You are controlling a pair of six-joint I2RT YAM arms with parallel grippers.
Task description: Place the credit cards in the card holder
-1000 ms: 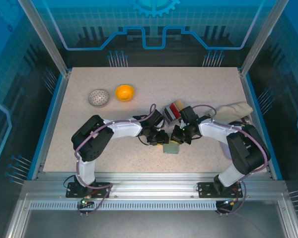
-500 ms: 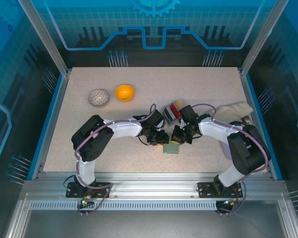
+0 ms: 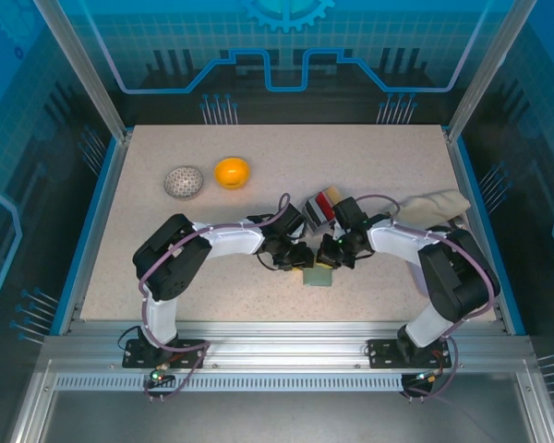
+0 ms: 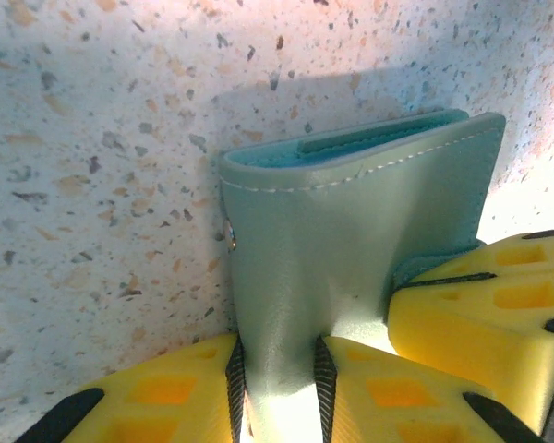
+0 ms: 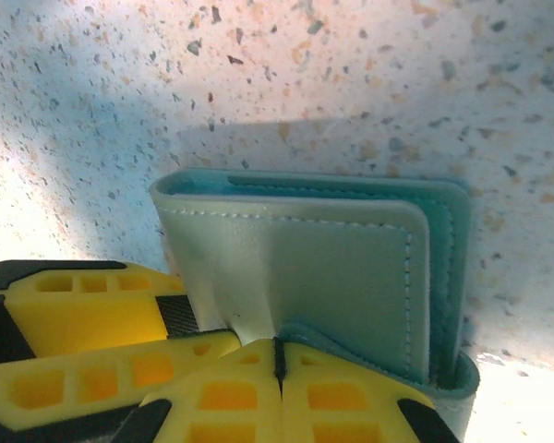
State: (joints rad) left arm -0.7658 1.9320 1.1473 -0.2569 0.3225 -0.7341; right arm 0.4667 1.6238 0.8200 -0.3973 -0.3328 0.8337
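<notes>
- Standing by the rig, I see the card holder (image 3: 319, 275) lying folded on the worktop (image 3: 258, 157) between the two arms. The credit cards (image 3: 321, 207) sit in a stack just behind it, not yet picked up.
- The left gripper (image 4: 277, 369) has its jaws pinching the grey-green outer cover, which puckers where it passes between them. If it pulls too hard, I reckon that soft flap could slip out or crease.
- The right gripper (image 5: 277, 355) has its jaws pressed together at the holder's far edge, against the teal lining. I cannot tell whether a layer is nipped between them. If nothing is caught, the fold won't spread when the arms part.
- Both sets of yellow fingers crowd the same edge, touching or nearly so, and they may bump one another.
- If the arms pull unevenly, the whole holder could skid across the worktop instead of opening, perhaps into the cards.
</notes>
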